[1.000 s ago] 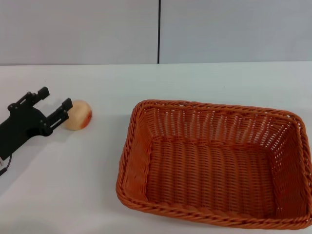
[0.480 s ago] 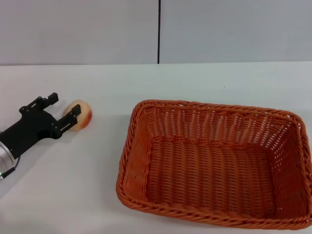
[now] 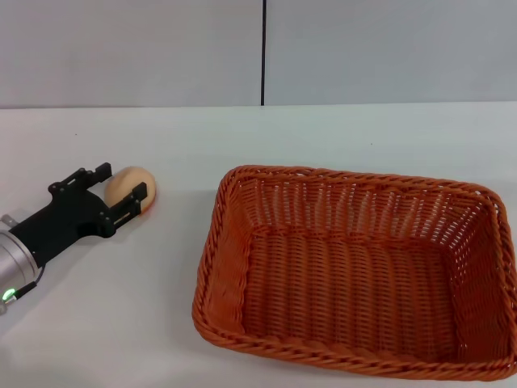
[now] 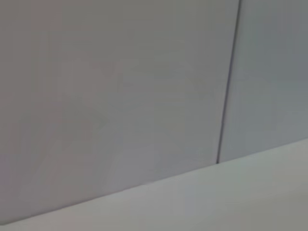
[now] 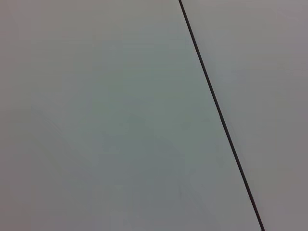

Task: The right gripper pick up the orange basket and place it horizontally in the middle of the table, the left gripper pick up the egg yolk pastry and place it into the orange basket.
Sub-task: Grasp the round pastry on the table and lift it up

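The egg yolk pastry (image 3: 131,179), a small pale dome with an orange-red edge, lies on the white table (image 3: 339,133) at the left. My left gripper (image 3: 120,182), a black claw on a silver wrist, is open, with one finger on each side of the pastry. The orange basket (image 3: 229,250) sits flat and empty across the middle and right of the table, its long side running left to right. The right gripper is out of view. Both wrist views show only the grey wall, and the left one also a strip of table.
A grey panelled wall (image 3: 161,48) with a dark vertical seam (image 3: 263,48) stands behind the table. A gap of bare tabletop separates the pastry from the basket's left rim.
The left gripper has come down and to the right, toward the table, so its open fingers now straddle the pastry. The basket has not moved.
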You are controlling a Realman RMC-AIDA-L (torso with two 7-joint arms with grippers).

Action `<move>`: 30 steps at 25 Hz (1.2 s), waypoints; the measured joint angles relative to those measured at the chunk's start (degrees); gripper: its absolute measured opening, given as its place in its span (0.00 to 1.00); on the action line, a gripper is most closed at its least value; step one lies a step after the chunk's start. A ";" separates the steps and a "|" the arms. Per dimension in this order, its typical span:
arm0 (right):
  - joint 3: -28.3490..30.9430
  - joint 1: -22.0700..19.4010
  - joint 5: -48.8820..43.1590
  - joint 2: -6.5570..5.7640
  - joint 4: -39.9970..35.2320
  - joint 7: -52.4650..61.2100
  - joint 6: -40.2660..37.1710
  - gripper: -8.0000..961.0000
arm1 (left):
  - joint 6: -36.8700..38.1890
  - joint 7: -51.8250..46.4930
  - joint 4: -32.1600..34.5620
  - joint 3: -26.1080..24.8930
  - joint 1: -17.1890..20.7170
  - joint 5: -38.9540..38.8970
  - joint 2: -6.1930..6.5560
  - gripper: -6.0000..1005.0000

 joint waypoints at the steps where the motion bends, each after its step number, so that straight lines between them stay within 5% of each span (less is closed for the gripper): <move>1: 0.00 0.00 0.00 0.00 0.00 0.00 0.00 0.53 | 0.00 0.00 0.00 0.00 0.00 0.00 0.00 0.70; 8: -0.14 0.00 0.00 -0.06 -0.01 -0.01 0.09 0.53 | -0.09 0.09 0.00 0.91 -0.15 0.00 -0.32 0.69; 11: -0.18 -0.02 0.00 -0.06 -0.01 0.00 0.10 0.53 | -0.04 0.21 0.00 0.93 -0.15 0.00 -0.41 0.48; 17: -0.32 -0.10 0.00 0.09 0.00 0.00 0.10 0.52 | 0.85 0.43 -0.02 1.18 -0.39 -0.02 -0.42 0.29; 30: -0.51 0.27 0.00 0.13 0.22 0.00 0.04 0.52 | 7.09 -1.70 -0.37 -1.91 0.00 -1.24 0.00 0.20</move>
